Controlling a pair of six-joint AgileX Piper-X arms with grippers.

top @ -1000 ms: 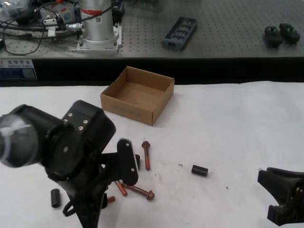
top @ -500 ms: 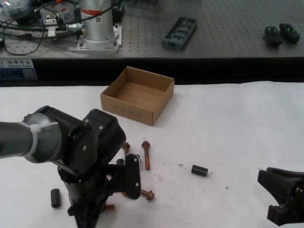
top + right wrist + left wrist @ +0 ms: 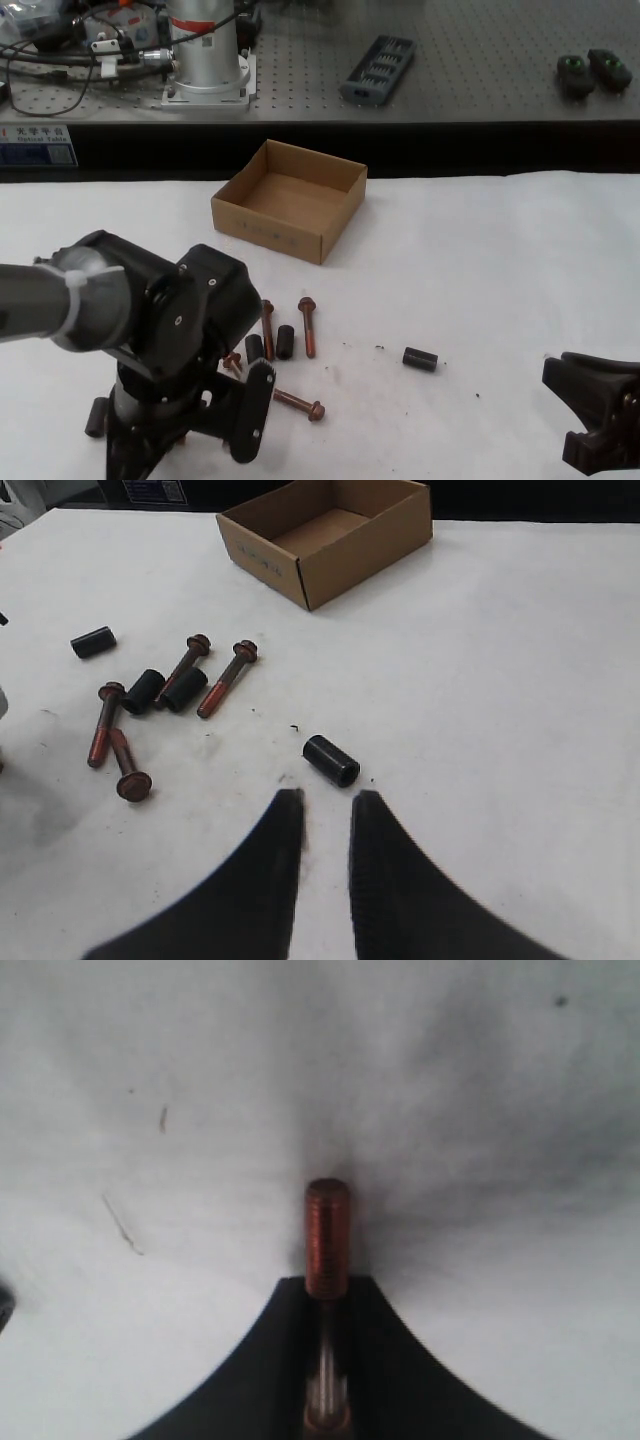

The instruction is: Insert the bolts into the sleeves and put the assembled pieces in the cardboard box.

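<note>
My left gripper [image 3: 327,1290] is shut on a copper bolt [image 3: 327,1232] whose threaded end sticks out past the fingertips, just above the white sheet. In the high view the left arm [image 3: 170,320] stands at the near left. Loose bolts [image 3: 308,325] [image 3: 297,404] and black sleeves [image 3: 285,342] lie beside it, and another sleeve [image 3: 96,417] lies at its left. A lone sleeve [image 3: 332,760] lies just ahead of my right gripper [image 3: 325,810], which is open and holds nothing. The cardboard box [image 3: 265,232] stands farther back with nothing showing inside it.
A white sheet [image 3: 500,260] covers the table, with free room to the right of the box. Behind it, a perforated bench carries a metal post [image 3: 205,50], a grey ridged block [image 3: 378,68] and two dark parts [image 3: 595,72].
The left arm has swung to the left, uncovering bolts and sleeves it hid before. The sleeve at its left now lies a little farther left. The right gripper has not moved.
</note>
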